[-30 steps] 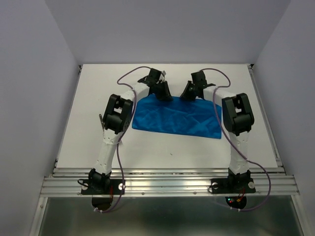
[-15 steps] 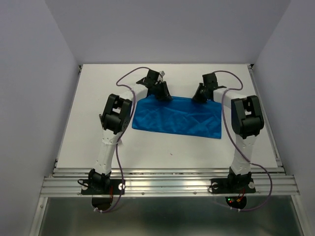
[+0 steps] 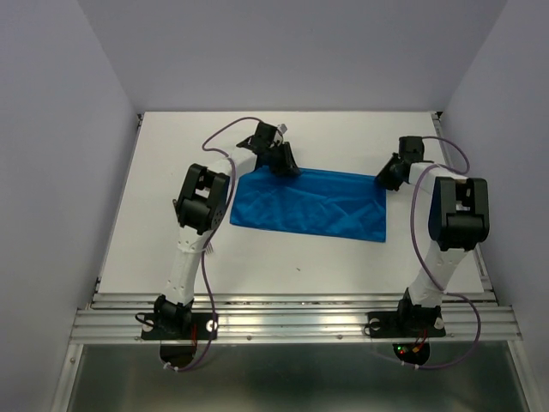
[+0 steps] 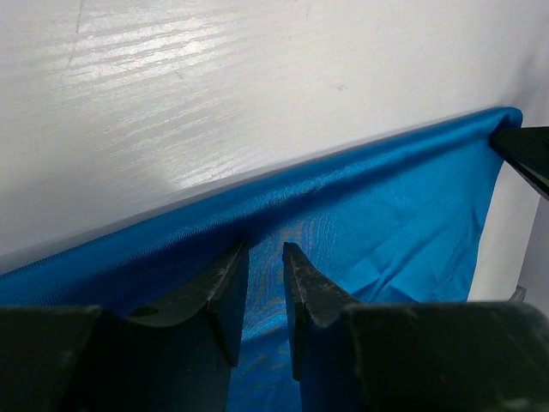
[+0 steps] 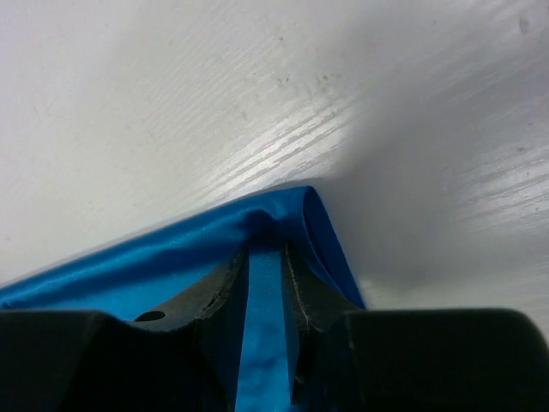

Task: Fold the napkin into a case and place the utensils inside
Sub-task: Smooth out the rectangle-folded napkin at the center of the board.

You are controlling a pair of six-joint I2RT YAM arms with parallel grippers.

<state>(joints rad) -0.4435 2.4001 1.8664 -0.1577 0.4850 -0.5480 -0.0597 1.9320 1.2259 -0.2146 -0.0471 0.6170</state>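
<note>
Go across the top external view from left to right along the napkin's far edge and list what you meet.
left gripper partway along the far edge → napkin, spread flat on the table → right gripper at the far right corner

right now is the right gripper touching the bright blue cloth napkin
Touching. The right wrist view shows the right gripper pressing on the napkin at its corner, with its jaws slightly open.

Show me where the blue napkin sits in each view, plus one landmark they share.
Top external: the napkin lies spread flat at centre.
Left wrist: fills the lower half, far edge slanting up rightward.
Right wrist: lower left, ending in a corner at centre.
Landmark: that far right corner, at the right fingers.
</note>
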